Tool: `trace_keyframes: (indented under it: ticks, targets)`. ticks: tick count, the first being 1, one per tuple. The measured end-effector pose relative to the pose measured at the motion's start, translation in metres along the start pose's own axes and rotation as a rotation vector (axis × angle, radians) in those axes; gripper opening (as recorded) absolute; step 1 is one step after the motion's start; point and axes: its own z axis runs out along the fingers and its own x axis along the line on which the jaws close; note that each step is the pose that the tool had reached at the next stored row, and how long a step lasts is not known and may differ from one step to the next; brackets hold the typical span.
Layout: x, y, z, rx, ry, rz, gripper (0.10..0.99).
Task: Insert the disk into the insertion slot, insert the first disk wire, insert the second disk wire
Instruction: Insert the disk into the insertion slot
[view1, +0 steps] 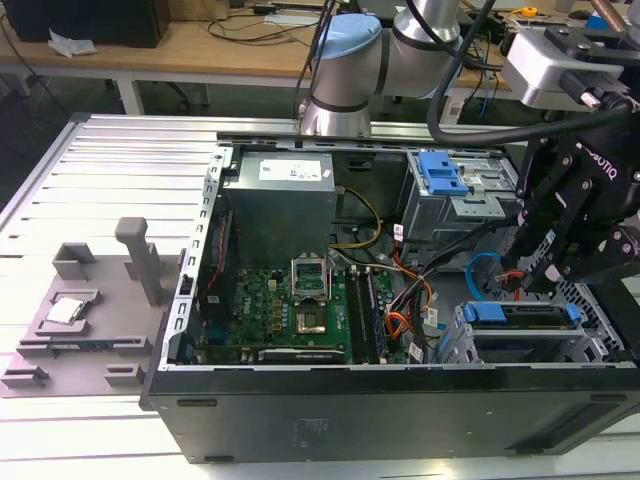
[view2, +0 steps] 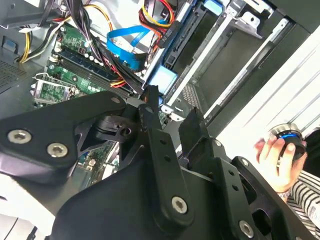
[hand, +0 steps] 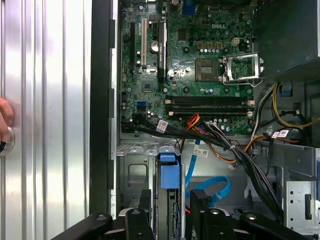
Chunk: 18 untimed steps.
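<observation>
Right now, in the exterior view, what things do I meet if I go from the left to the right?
First the grey fixture plate → green motherboard → the disk in its blue carrier.

disk (view1: 525, 320): blue plastic frame | insertion slot (view1: 452, 345): dull grey sheet metal

Open case (view1: 200, 250) on the slotted table (view1: 100, 180). Tightest corner is at the exterior view's right. There the disk (view1: 525, 318) fills 1 bay of the insertion slot (view1: 460, 350), and the gripper (view1: 535, 265) hangs just above, its 2 fingers apart. A blue flat cable (view1: 483, 268) loops beside the cage. A wire bundle (hand: 235, 150) crosses between motherboard (view1: 290, 310) and cage. The power supply (view1: 280, 200) walls the far edge. Above the board there is open room. A person's hand (view2: 275, 155) rests beside the case.
</observation>
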Motion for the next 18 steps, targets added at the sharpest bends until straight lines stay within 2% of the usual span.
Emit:
trace_keyframes:
  ticks: [5, 10, 18]
  targets:
    - [0.0000, 0.0000, 0.0001, 0.000, 0.0000, 0.000, 0.424]
    - [0.0000, 0.0000, 0.0002, 0.000, 0.0000, 0.000, 0.118]
    - [0.0000, 0.0000, 0.0004, 0.000, 0.0001, 0.000, 0.106]
